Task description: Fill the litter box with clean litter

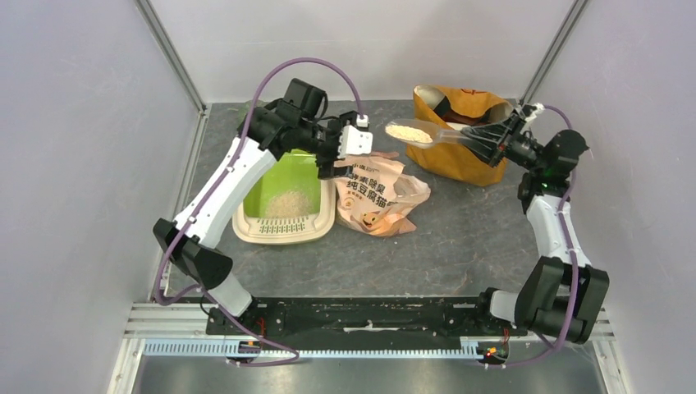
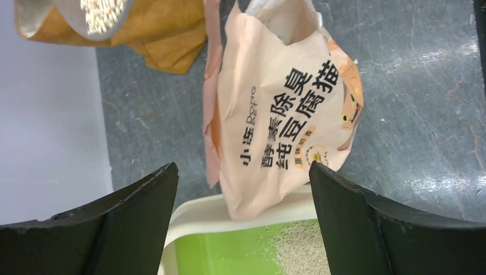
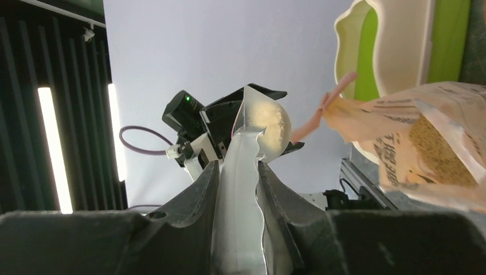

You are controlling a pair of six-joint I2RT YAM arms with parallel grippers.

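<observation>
Grey table (image 1: 460, 238) holds the litter box (image 1: 246, 226); right of it my right hand (image 1: 490, 141) grips a full scoop (image 1: 435, 135), left hand (image 1: 338, 160) spread over its rim. I'd carry level, tip slowly.

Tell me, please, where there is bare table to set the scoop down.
Bare tabletop lies between the arm bases and the litter box and peach bag, widest beside the right arm. The back is crowded around the yellow bag.
</observation>
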